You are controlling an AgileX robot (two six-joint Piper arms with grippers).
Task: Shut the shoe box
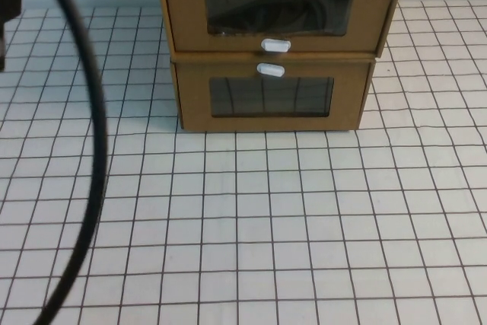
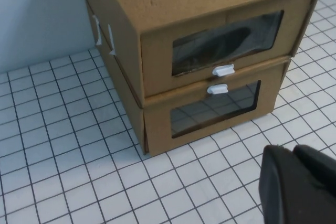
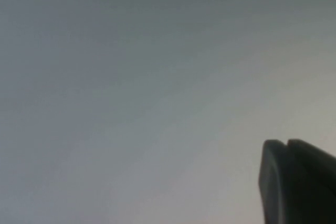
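The shoe box (image 1: 183,9) is the upper of two stacked brown cardboard boxes at the back centre of the table. A small white pull tab (image 1: 275,45) sits below its clear window. In the left wrist view the shoe box (image 2: 157,56) has its drawer front about flush with its outer sleeve, and a dark shape shows behind the window. My left gripper (image 2: 291,150) is shut on nothing, above the table in front of the boxes and apart from them. Pointing at a blank grey surface, my right gripper (image 3: 287,142) is also shut and holds nothing. The high view shows just a dark gripper tip at its top-left edge.
The lower cardboard box (image 1: 194,97) has its white tab (image 1: 271,70) above its window. A black cable (image 1: 91,150) curves down the left of the high view. The table (image 1: 266,226) has a white surface with a black grid.
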